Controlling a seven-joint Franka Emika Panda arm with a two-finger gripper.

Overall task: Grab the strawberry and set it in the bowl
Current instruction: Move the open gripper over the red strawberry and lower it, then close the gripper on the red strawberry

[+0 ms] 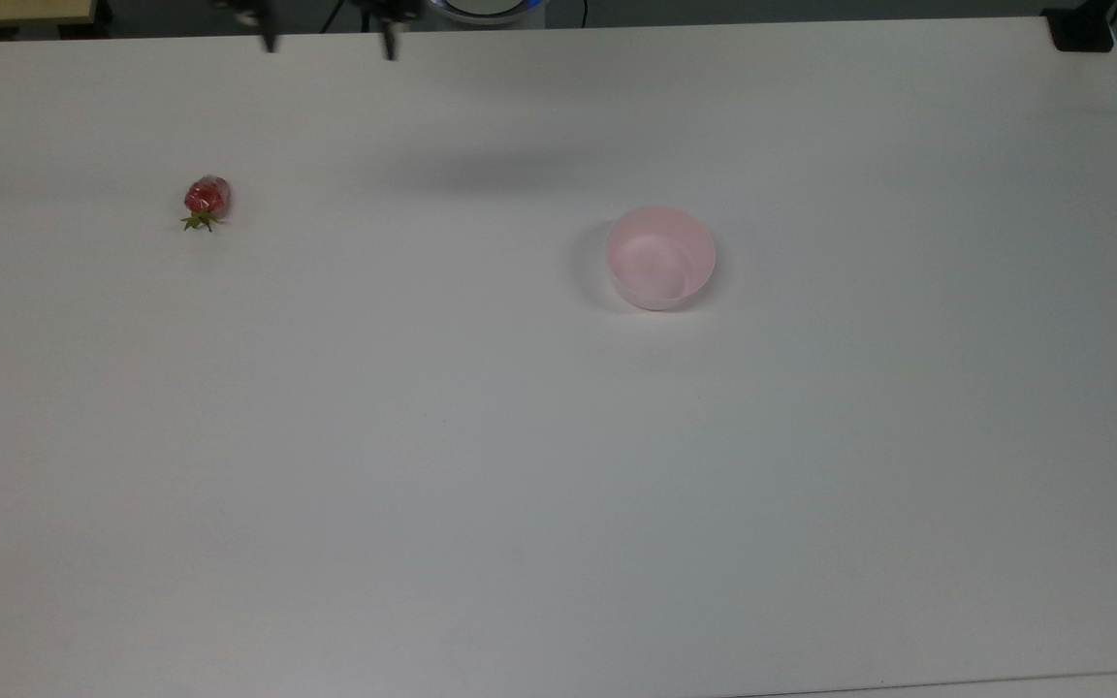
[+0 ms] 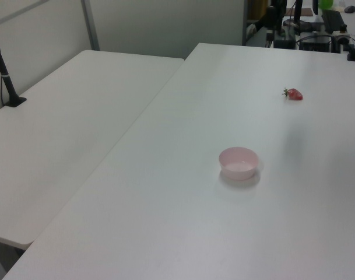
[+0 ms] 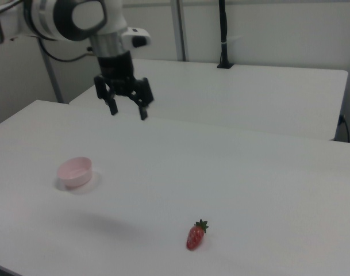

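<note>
Bare table (image 1: 520, 465) surrounds the strawberry (image 1: 207, 199) — bowl (image 1: 661, 257) well apart.

top view: overhead | left, right views: oblique (opposite sides)
</note>
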